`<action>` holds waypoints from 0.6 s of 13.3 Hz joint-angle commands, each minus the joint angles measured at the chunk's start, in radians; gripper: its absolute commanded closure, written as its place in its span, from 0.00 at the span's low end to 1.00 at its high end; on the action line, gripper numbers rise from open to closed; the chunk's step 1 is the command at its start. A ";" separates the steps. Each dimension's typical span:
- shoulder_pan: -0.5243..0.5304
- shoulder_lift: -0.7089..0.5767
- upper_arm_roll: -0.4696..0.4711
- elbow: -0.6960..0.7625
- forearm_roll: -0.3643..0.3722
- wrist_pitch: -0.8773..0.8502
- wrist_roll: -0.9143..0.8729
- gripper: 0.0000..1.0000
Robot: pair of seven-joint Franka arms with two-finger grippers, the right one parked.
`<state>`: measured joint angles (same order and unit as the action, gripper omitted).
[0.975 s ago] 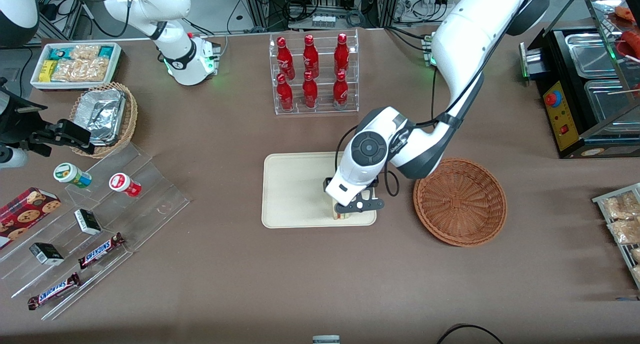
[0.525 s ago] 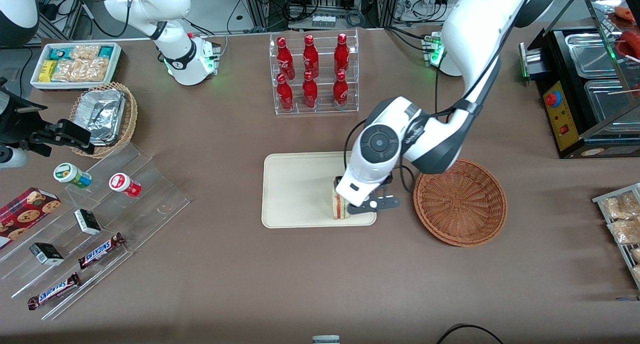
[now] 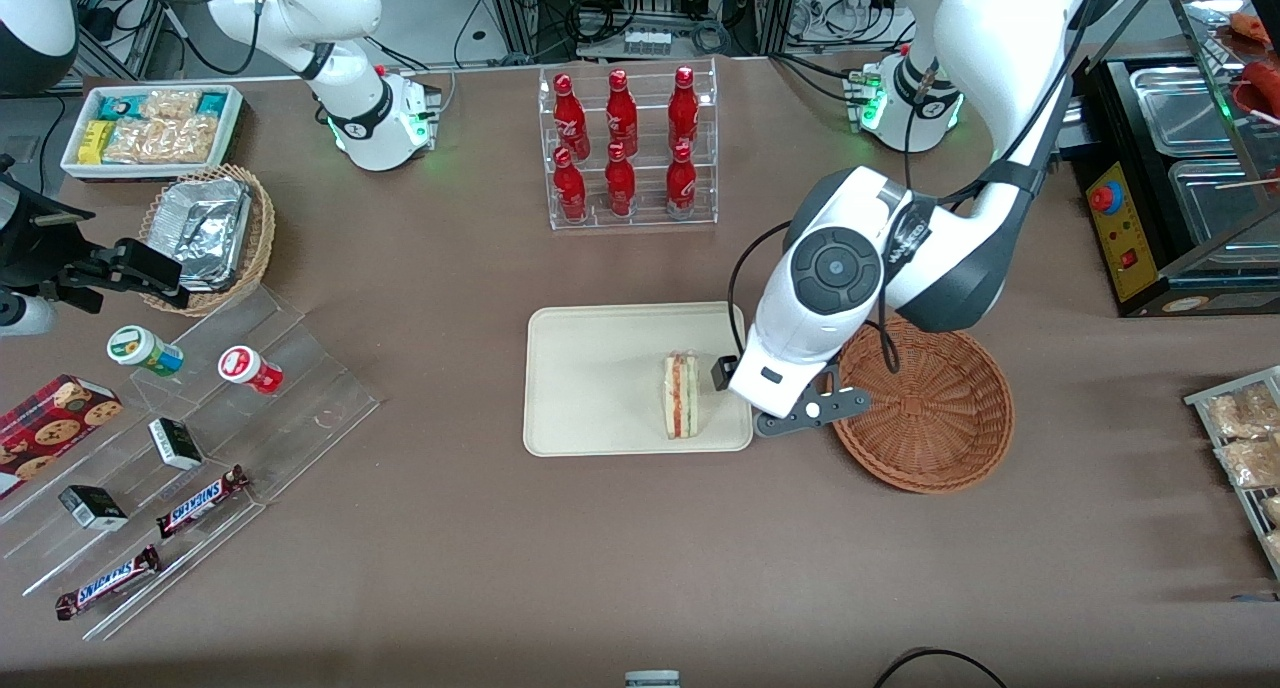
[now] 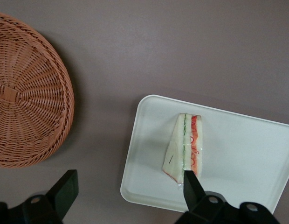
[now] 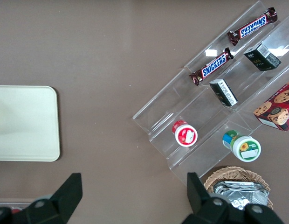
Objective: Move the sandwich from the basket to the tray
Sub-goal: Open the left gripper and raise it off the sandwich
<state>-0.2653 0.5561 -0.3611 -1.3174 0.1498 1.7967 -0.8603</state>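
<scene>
We hold our claw [image 4: 128, 191] wide open and empty above the desk [image 3: 600, 548], between the sandwich [image 3: 681, 396] on the tray [image 3: 590, 378] and the basket [image 3: 925, 408].

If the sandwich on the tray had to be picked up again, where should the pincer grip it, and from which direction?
Probably from straight above, closing on the two flat bread faces. The sandwich stands on edge on the tray, filling stripes facing up, so the bread faces are its upright sides. The open pincer hangs above the table between tray and basket.

Six red bottles [image 3: 620, 148], two Snickers bars [image 3: 200, 500]
</scene>
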 commanded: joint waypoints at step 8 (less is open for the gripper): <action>0.158 -0.122 -0.004 -0.017 -0.082 -0.066 -0.002 0.01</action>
<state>-0.1273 0.4708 -0.3599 -1.3163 0.0811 1.7527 -0.8628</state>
